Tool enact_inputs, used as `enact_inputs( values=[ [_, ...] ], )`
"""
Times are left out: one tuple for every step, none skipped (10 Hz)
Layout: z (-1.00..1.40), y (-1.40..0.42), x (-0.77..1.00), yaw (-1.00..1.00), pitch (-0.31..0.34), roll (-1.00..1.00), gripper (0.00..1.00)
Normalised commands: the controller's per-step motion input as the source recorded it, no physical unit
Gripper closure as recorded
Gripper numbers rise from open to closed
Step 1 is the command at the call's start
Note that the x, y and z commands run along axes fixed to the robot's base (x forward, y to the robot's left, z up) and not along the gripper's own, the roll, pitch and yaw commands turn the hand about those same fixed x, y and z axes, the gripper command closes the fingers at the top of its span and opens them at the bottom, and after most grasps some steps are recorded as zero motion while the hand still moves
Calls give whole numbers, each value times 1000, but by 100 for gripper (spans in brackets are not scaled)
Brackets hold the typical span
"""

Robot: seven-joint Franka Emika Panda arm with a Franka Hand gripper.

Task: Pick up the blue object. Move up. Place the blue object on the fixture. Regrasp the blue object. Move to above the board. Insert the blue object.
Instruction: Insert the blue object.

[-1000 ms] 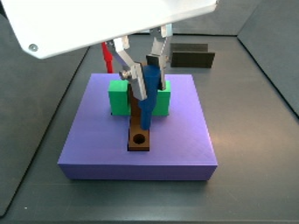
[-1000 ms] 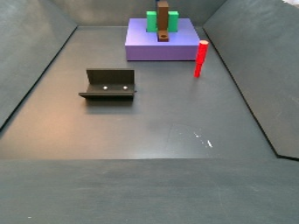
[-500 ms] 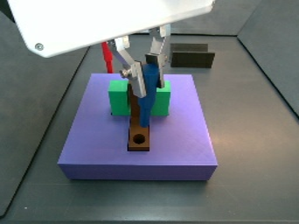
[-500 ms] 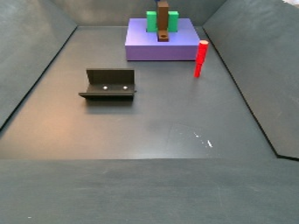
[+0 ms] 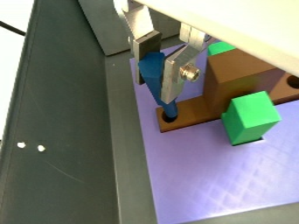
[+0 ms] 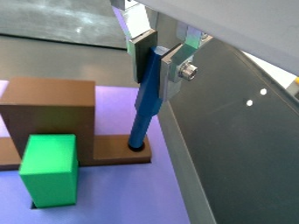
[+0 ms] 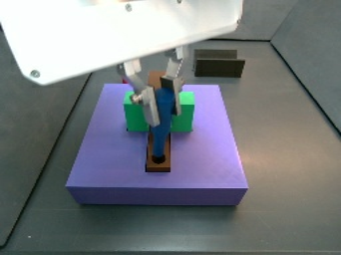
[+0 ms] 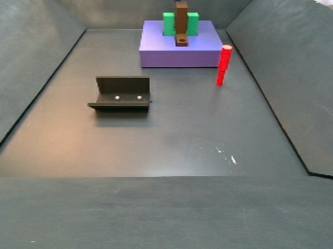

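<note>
Two-finger silver gripper [image 7: 156,97] hanging over long brown wooden board [image 7: 162,149], jaws clamping slim blue cylindrical peg [image 6: 145,109]; peg's lower tip sitting in board's round hole [image 5: 172,114].

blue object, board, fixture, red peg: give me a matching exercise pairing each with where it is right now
Things:
1. blue object
2. board
3. fixture
4. red peg

Places:
A. standing on the grey floor beside the purple platform
B. lying on the purple platform between two green blocks
C. alone on the open floor, away from the platform
D. upright between the end effector fingers, lower tip at the board's hole

Pairs: 1-D, 2-B, 3-C, 4-A
</note>
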Motion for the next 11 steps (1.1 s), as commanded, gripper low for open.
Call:
enact_inputs(
  values=[
    [-191, -23, -60, -3, -204, -413, 100],
    [-171, 0, 0, 0, -199, -441, 100],
    [-229, 51, 37, 0, -156, -423, 100],
    [-320, 0, 14, 0, -144, -371, 100],
    [-237, -6, 91, -14, -107, -367, 100],
    [-194, 0, 111, -43, -86, -357, 100],
    [-220, 0, 106, -40, -69, -321, 100],
    [-229, -23, 146, -77, -43, -284, 100],
    [-240, -43, 163, -83, -31, -257, 100],
    [-323, 0, 57, -100, -59, -257, 100],
    [-354, 0, 0, -114, -97, -280, 100]
  ],
)
